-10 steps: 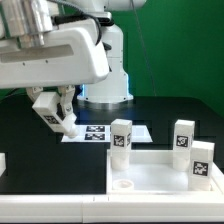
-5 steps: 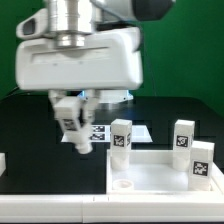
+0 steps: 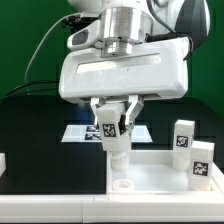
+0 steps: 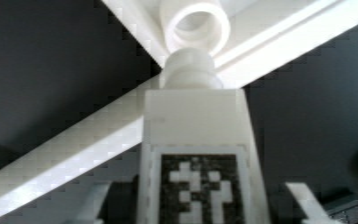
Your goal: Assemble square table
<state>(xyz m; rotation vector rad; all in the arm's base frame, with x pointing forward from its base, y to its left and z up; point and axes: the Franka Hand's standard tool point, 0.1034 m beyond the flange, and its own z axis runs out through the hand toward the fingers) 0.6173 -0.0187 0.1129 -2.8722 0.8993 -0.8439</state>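
Note:
My gripper is shut on a short white leg with a black-and-white tag, holding it tilted above the left corner of the white square tabletop slab. The leg's lower end hangs just above and behind a round hole in that corner. In the wrist view the leg fills the middle between my gripper jaws, its tip pointing at the ringed hole in the slab. Two more tagged legs stand at the slab's right side.
The marker board lies on the black table behind the gripper, partly hidden. A white block end shows at the exterior view's left edge. The arm's body fills the upper middle of the exterior view.
The gripper has moved to the exterior view's right with the leg, from left of the marker board to over the slab's left corner. It now hides a leg that stood there.

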